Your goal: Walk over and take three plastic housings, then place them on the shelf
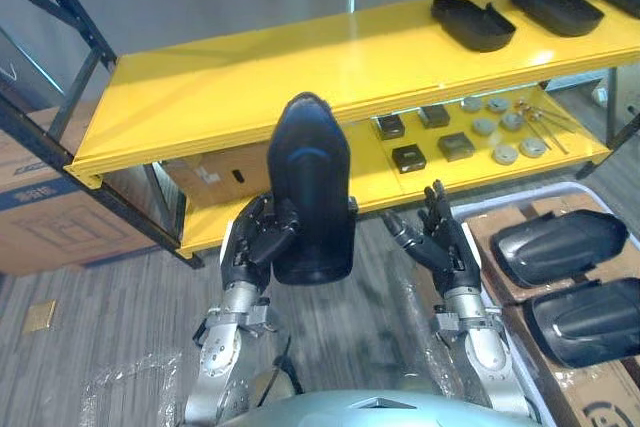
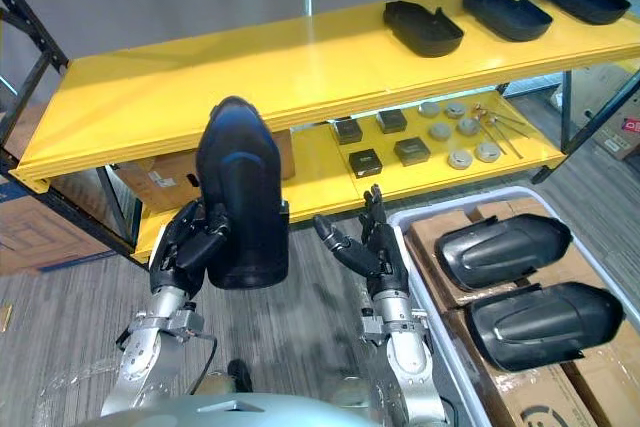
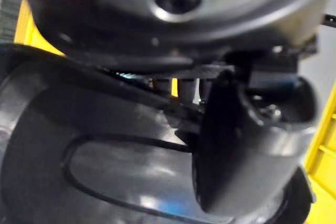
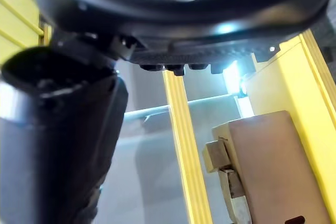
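My left hand (image 1: pixel 256 239) is shut on a glossy black plastic housing (image 1: pixel 310 187), held upright in front of the yellow shelf's top board (image 1: pixel 250 77). The same housing (image 3: pixel 105 166) lies against the left thumb (image 3: pixel 247 145) in the left wrist view. To its right, my right hand (image 1: pixel 440 237) stands open with straight fingers and holds nothing. Three black housings (image 1: pixel 472 23) lie at the right end of the top board. Two more housings (image 1: pixel 560 245) rest in a white bin (image 1: pixel 500 209) at the lower right.
The lower yellow board (image 1: pixel 470 162) carries small black blocks (image 1: pixel 408 157), grey discs (image 1: pixel 505 154) and thin rods. Cardboard boxes (image 1: pixel 40 207) stand at the left under the dark rack frame (image 1: pixel 60 7). A brown box (image 4: pixel 273 171) sits beyond the right hand. Clear plastic wrap lies on the floor.
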Robot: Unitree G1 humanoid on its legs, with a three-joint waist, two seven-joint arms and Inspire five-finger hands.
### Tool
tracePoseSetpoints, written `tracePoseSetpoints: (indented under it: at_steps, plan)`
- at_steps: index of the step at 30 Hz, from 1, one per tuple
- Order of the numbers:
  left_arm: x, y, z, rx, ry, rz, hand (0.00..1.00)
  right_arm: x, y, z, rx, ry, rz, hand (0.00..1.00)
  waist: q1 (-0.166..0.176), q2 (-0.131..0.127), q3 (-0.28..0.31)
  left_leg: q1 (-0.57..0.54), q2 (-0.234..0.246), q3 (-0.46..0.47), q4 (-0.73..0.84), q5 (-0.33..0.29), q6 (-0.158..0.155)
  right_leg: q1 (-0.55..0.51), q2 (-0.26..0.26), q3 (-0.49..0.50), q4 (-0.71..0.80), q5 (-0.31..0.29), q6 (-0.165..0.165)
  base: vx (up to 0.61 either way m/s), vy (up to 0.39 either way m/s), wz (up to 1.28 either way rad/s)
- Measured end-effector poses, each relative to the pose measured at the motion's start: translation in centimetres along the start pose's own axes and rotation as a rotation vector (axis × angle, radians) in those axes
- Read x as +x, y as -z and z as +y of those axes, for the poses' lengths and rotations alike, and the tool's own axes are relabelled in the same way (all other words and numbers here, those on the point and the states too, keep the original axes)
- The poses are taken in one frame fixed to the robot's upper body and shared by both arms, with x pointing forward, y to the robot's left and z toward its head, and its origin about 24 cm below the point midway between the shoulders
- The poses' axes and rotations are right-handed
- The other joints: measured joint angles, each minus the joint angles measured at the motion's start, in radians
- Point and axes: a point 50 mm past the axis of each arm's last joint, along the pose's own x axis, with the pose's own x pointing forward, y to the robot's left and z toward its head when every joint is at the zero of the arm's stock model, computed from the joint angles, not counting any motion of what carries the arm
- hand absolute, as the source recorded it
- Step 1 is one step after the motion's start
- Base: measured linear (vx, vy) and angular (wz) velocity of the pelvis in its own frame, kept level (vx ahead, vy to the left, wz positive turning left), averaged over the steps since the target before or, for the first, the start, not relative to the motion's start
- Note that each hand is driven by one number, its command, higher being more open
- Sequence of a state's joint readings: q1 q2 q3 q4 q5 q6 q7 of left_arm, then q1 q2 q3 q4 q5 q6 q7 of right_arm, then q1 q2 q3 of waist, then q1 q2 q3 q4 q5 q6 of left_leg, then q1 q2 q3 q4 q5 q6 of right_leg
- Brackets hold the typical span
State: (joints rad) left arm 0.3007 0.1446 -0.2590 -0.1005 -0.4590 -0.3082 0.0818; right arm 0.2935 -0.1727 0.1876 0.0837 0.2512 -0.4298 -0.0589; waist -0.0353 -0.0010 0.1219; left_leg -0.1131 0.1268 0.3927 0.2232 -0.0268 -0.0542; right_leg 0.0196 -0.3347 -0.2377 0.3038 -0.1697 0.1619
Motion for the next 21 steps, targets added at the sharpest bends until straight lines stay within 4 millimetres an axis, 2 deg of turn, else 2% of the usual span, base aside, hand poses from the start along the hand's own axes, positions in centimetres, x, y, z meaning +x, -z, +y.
tracePoseSetpoints:
  at_steps: [1,3,4,5,7,9,10,11,12,15,18,21]
  plan:
    - [0.2,-0.1,0.0,0.007,0.007,-0.003,0.00,-0.2,0.2,0.4,0.006,-0.005,0.008,1.00,0.000,-0.008,0.002,0.013,-0.017,0.004,-0.002,-0.014,0.018,-0.021,-0.022,-0.004,0.054,0.038,-0.019,0.10,0.203,0.01]
    - [0.2,-0.2,0.1,0.012,0.007,-0.004,0.00,-0.3,0.4,0.9,0.013,-0.008,0.012,1.00,0.005,-0.007,0.005,0.052,-0.022,0.022,-0.019,-0.025,0.029,-0.059,-0.039,-0.006,0.139,0.091,-0.041,0.09,0.247,-0.19]
    - [0.2,-0.3,0.3,0.023,0.011,-0.003,0.00,-0.3,0.4,1.2,0.009,-0.010,0.008,1.00,0.003,-0.007,0.007,0.095,-0.026,0.036,-0.051,-0.027,0.036,-0.078,-0.051,-0.007,0.193,0.132,-0.044,0.08,0.220,-0.28]
    - [0.2,-0.3,0.5,0.030,0.011,-0.003,0.00,-0.2,0.4,1.4,0.005,-0.013,0.005,1.00,0.001,-0.005,0.008,0.113,-0.025,0.045,-0.068,-0.028,0.039,-0.084,-0.051,-0.009,0.210,0.137,-0.043,0.08,0.167,-0.32]
    - [0.5,-0.9,1.0,0.045,-0.004,-0.026,0.00,0.0,0.0,1.9,0.025,-0.018,-0.029,1.00,-0.002,-0.004,0.009,0.144,-0.009,0.071,-0.095,-0.043,0.052,-0.128,-0.004,-0.036,0.200,0.080,-0.057,0.07,0.087,-0.33]
    - [0.8,-1.1,1.1,0.047,-0.010,-0.038,0.00,0.1,-0.3,1.9,0.024,-0.026,-0.047,1.00,-0.007,-0.007,0.008,0.143,-0.001,0.080,-0.105,-0.044,0.049,-0.163,0.056,-0.054,0.108,0.066,-0.065,0.05,-0.012,-0.19]
    - [0.7,-1.1,1.1,0.048,-0.013,-0.036,0.00,0.1,-0.3,1.9,0.023,-0.029,-0.050,1.00,-0.013,-0.009,0.007,0.143,0.000,0.084,-0.104,-0.046,0.043,-0.165,0.074,-0.058,0.063,0.073,-0.069,0.08,-0.056,-0.11]
    - [0.6,-1.0,1.1,0.053,-0.017,-0.030,0.00,0.0,-0.5,2.0,0.027,-0.034,-0.057,1.00,-0.021,-0.033,-0.002,0.143,-0.016,0.090,-0.098,-0.048,0.025,-0.165,0.097,-0.060,-0.019,0.147,-0.086,0.10,-0.098,-0.10]
    - [0.6,-1.0,1.1,0.058,-0.018,-0.025,0.00,0.1,-0.7,1.9,0.020,-0.042,-0.065,1.00,-0.022,-0.042,0.004,0.148,-0.030,0.092,-0.087,-0.062,0.012,-0.152,0.091,-0.073,-0.051,0.177,-0.081,0.10,-0.098,-0.17]
    - [0.6,-0.6,-0.3,0.058,0.009,-0.024,0.00,0.2,-1.0,1.2,-0.016,-0.053,-0.070,1.00,-0.022,0.012,-0.001,0.137,0.003,0.094,-0.090,-0.065,-0.001,-0.116,0.142,-0.087,-0.164,0.214,-0.090,0.12,-0.050,-0.06]
    - [0.7,-0.8,-0.6,0.050,0.008,-0.039,0.00,0.3,-1.1,1.3,-0.022,-0.069,-0.075,1.00,-0.019,0.016,-0.003,0.153,0.026,0.095,-0.091,-0.064,-0.019,-0.063,0.185,-0.100,-0.253,0.243,-0.101,0.12,-0.060,-0.04]
    - [0.7,-0.9,-0.6,0.046,-0.008,-0.043,0.00,0.5,-1.2,1.4,-0.037,-0.070,-0.084,1.00,-0.018,0.019,-0.009,0.176,0.031,0.096,-0.108,-0.064,-0.023,-0.031,0.198,-0.106,-0.282,0.244,-0.101,0.10,-0.038,0.02]
